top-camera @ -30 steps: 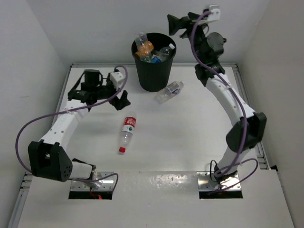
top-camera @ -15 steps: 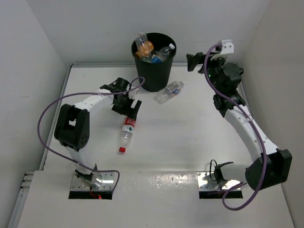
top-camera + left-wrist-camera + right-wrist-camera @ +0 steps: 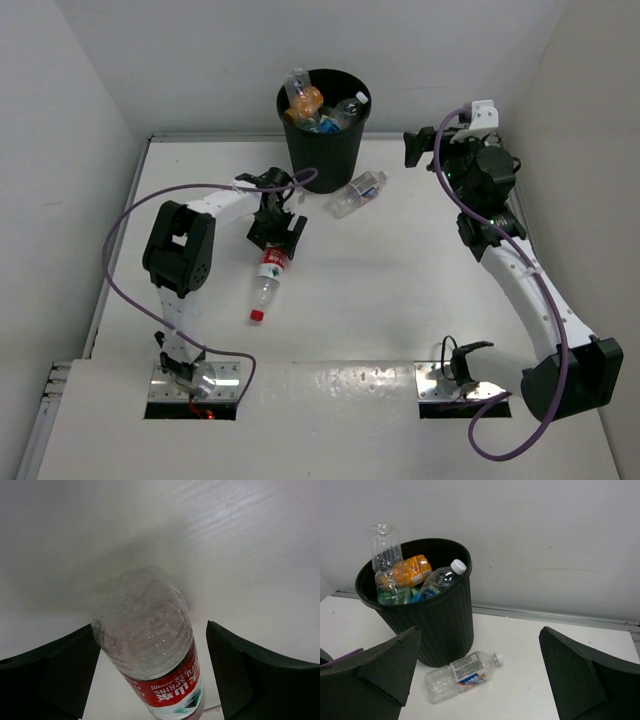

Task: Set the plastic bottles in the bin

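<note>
Counter (image 3: 400, 290) walled on three sides, bin (image 3: 322, 160) set at its far edge, red-labelled bottle (image 3: 267, 278) laid flat mid-counter, base flanked by the spread left pincer (image 3: 276, 234), right pincer (image 3: 479, 632) held apart aloft.

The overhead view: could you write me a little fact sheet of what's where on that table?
bin: black, upright at the far edge of the table
bottles in the bin: several, including an orange one; one clear bottle pokes above the rim
red-labelled bottle: lying on the table, red cap toward the arms
second loose bottle: clear, white cap, lying just right of the bin
left gripper: open, fingers on either side of the red-labelled bottle's base
right gripper: open, holding nothing, raised right of the bin
</note>
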Action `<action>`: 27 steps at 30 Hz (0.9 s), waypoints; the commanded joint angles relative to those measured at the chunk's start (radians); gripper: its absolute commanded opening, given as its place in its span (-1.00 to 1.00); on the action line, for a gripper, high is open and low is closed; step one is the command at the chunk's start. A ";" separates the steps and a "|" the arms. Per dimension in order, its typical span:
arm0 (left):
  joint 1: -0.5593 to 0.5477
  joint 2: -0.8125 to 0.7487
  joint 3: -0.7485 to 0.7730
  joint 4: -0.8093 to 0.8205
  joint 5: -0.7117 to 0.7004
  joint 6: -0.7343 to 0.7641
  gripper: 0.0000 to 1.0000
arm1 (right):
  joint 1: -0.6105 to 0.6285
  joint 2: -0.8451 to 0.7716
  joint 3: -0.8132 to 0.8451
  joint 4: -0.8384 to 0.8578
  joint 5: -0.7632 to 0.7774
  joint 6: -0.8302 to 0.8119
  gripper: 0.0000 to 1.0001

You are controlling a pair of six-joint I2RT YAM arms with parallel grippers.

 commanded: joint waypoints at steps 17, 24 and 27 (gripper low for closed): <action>0.047 -0.248 0.317 0.145 0.422 0.045 -0.68 | -0.007 -0.027 -0.038 -0.008 -0.028 -0.025 0.93; 0.048 -0.455 0.348 0.906 0.280 -0.113 -0.97 | -0.010 -0.029 -0.043 -0.028 -0.048 -0.070 0.93; 0.025 -0.440 0.332 1.077 0.186 -0.083 -0.99 | -0.006 -0.023 -0.048 -0.028 -0.048 -0.079 0.93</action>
